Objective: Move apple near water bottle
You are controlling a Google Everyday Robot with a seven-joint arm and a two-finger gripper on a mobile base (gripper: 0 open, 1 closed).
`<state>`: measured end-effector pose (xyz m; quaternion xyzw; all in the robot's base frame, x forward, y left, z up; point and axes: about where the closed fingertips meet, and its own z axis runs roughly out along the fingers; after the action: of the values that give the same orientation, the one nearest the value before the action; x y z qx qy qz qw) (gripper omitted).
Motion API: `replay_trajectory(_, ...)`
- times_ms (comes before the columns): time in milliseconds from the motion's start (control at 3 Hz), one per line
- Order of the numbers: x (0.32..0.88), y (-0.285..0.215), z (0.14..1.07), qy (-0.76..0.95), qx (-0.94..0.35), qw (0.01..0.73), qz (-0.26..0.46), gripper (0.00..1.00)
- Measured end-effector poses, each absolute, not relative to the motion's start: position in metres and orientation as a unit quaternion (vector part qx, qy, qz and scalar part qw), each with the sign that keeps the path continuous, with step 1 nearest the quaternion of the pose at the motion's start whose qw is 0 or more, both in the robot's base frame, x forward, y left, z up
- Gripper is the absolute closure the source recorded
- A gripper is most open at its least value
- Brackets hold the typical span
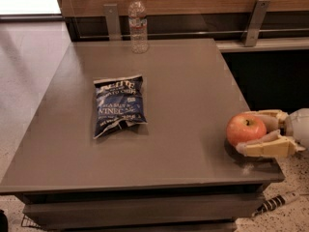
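1. Camera view, task things: the round red-orange apple (245, 128) sits at the near right corner of the flat grey table (193, 81). The cream two-finger gripper (248, 132) reaches in from the right, one finger on each side of the fruit, closed against it. The clear plastic water bottle (138, 23) with a white cap stands upright at the far edge, well apart.
2. Handling: I judge the apple firm, smooth and moderately heavy. It could roll or slip, so a hold across its widest middle suits it, and a hard squeeze may bruise it.
3. Writing: the dark blue chip bag (119, 105) lies flat between the two. Its white print seems to read "Kettle", "CHIPS" and "VINE…". The bottle's label is unreadable.
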<state>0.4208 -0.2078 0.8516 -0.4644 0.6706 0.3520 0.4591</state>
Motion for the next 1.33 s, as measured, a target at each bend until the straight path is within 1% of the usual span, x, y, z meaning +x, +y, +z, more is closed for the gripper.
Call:
replay_trajectory(333, 0.474, -0.241, 0.877, 0.698, -0.437, 0.46, 0.332, 1.0)
replay_trajectory(667, 0.531, -0.253, 0.913, 0.716, -0.407, 0.488, 0.29, 1.0)
replay_trajectory(1000, 0.562, -0.249, 0.922, 0.723, -0.377, 0.517, 0.261, 1.0)
replay_trajectory(1333, 0.606, -0.24, 0.92, 0.719, -0.35, 0.549, 0.243, 1.0)
